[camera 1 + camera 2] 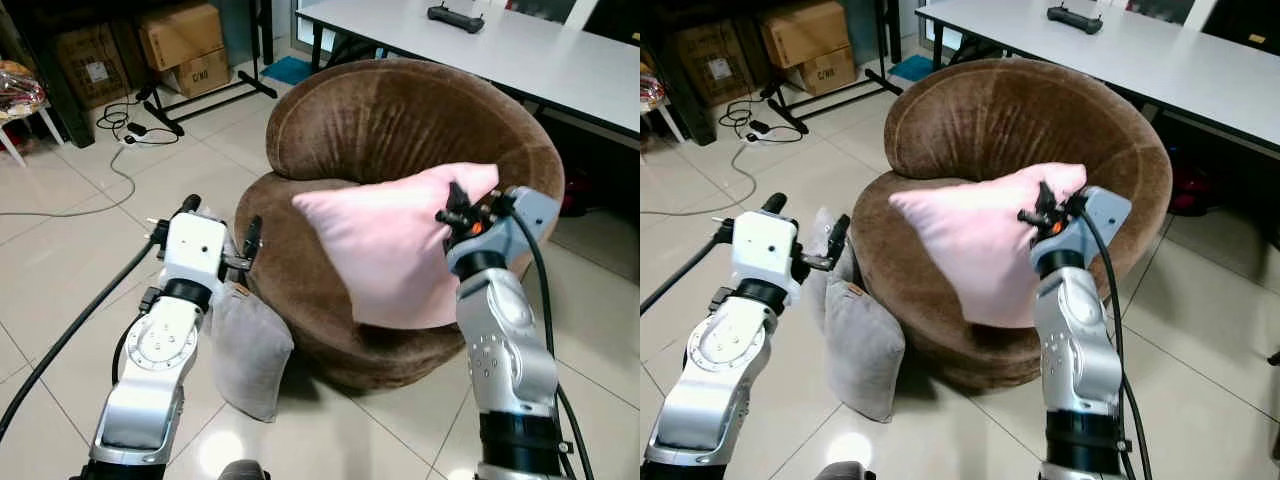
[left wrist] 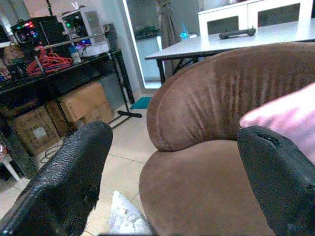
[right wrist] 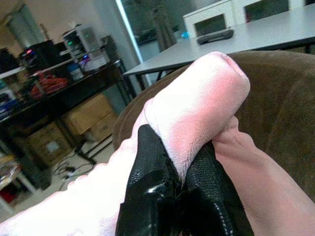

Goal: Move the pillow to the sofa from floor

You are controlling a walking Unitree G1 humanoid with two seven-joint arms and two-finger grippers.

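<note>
Right pincer [image 3: 179,169] clamping pink pillow [image 1: 385,250] above brown sofa [image 1: 400,120], left pincer [image 2: 172,172] spread wide

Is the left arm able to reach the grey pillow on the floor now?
Probably yes: the left gripper hangs open just above the grey pillow, with nothing between them.

Pillow [image 1: 385,245]: pink cloth, soft fine nap, matt. Sofa [image 1: 400,120]: brown velvety plush, brushed streaks. Grey cushion [image 1: 245,350]: matt woven cloth. Floor [image 1: 60,250]: glossy pale tile, glare spots. Arms: silver, satin sheen, probably metal. Left fingers [image 2: 69,182]: black, rough grainy pads. Table [image 1: 520,45]: smooth white top. Boxes [image 1: 185,40]: plain cardboard.
</note>
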